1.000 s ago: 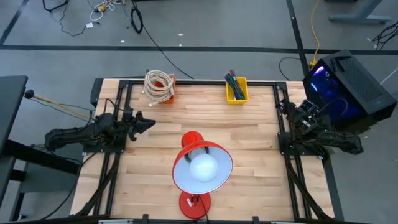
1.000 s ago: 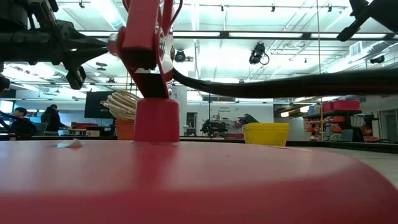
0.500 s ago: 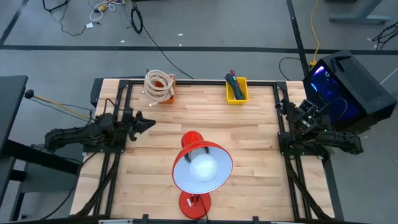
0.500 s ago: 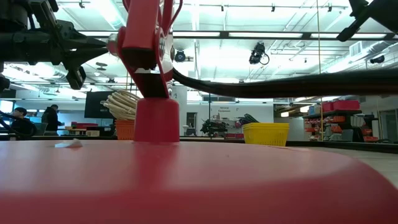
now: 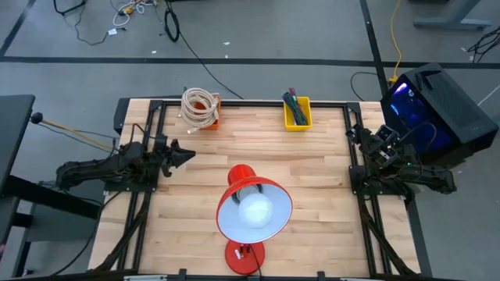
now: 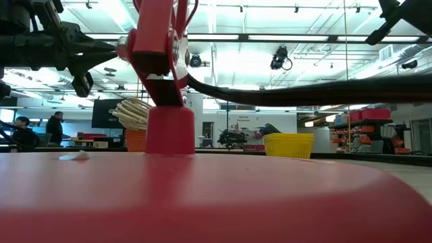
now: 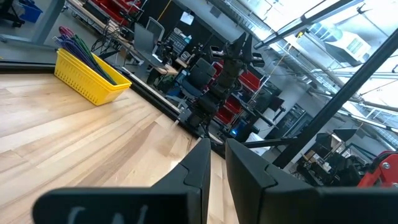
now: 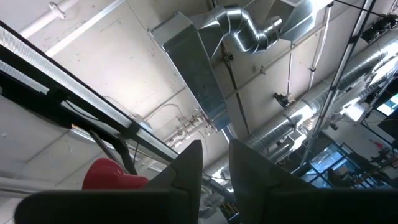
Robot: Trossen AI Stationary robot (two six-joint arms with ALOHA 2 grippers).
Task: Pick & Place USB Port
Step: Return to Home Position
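Observation:
I cannot pick out a USB port in any view. An orange bin point(image 5: 211, 105) at the table's far edge holds a coil of white cable point(image 5: 198, 108). A small white piece point(image 6: 73, 156) lies on the table near it. A yellow bin point(image 5: 296, 111) of coloured cables stands at the far edge, right of centre. My left gripper point(image 5: 187, 154) hovers at the table's left edge and points toward the right. Its fingers point(image 7: 217, 146) stand slightly apart around nothing. My right gripper point(image 5: 361, 133) waits at the right edge, tipped upward, its fingers point(image 8: 216, 149) also slightly apart around nothing.
A red desk lamp point(image 5: 254, 207) stands at the middle near edge, its shade over the table's centre. Its base point(image 6: 202, 196) fills the lower third of the low view. A dark computer case point(image 5: 437, 109) with blue light sits beyond the right edge. Bare wood point(image 5: 328, 156) lies between the arms.

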